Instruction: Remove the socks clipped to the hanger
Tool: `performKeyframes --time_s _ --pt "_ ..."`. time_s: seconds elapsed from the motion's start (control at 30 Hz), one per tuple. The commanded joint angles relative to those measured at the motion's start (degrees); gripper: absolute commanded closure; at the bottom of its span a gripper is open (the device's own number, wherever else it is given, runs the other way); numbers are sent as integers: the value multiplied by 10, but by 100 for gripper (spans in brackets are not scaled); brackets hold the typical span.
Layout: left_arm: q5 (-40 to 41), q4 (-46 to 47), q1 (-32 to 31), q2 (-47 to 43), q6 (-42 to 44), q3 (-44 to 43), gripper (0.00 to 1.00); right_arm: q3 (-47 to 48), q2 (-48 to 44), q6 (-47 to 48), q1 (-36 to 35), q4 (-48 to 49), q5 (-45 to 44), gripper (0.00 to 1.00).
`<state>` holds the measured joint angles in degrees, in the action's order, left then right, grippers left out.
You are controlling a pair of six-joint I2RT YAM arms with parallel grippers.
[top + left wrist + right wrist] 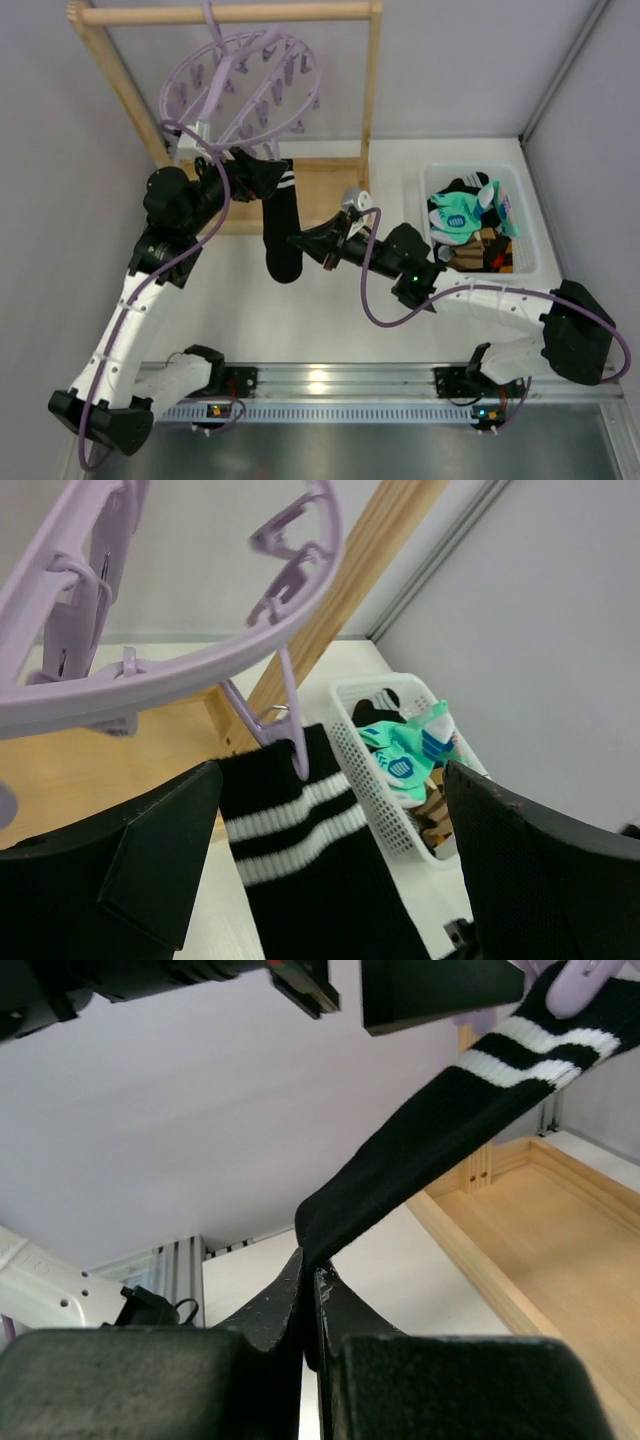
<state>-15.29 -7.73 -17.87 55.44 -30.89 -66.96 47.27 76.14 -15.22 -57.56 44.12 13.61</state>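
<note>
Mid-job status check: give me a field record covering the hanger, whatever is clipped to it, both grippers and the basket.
hanger: lilac ring, hung from the wooden rack
clipped: one black sock with white stripes, its cuff in one clip; no other sock seen on it
left gripper: open, fingers on either side of the cuff
right gripper: shut on the sock's lower part
basket: white, holds several socks, teal sock on top

Lilac round hanger (150, 680) at 11 o'clock, tilted, w/ many clips. One black sock (281, 225), 2 white stripes, clipped by cuff, hangs down at center. Teal/white & brown socks (462, 215) heaped at 3 o'clock.
</note>
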Motion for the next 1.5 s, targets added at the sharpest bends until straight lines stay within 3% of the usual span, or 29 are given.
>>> performKeyframes --time_s 0.0,0.53,0.63,0.67,0.77,1.0,1.13,1.33,1.47 --pt "26 42 3 26 25 -14 5 -4 1 -18 3 37 25 100" --pt "48 107 4 59 32 -5 15 -2 3 -29 3 48 65 100" --pt "55 107 4 59 36 -4 12 -2 -4 -24 3 35 63 100" --pt "59 107 4 57 37 -4 4 -2 -6 -23 3 33 61 100" --pt "48 109 9 66 35 -8 4 -6 -13 -24 7 29 63 100" --pt "18 135 11 90 19 -14 17 -6 -14 -23 8 27 75 100" --pt "27 138 12 85 25 -12 34 -11 -19 -22 10 24 76 100" --pt "34 138 18 87 31 -19 34 -14 -17 -20 12 26 88 100" --pt "36 138 20 96 32 -27 47 -17 -13 -19 12 28 92 100"
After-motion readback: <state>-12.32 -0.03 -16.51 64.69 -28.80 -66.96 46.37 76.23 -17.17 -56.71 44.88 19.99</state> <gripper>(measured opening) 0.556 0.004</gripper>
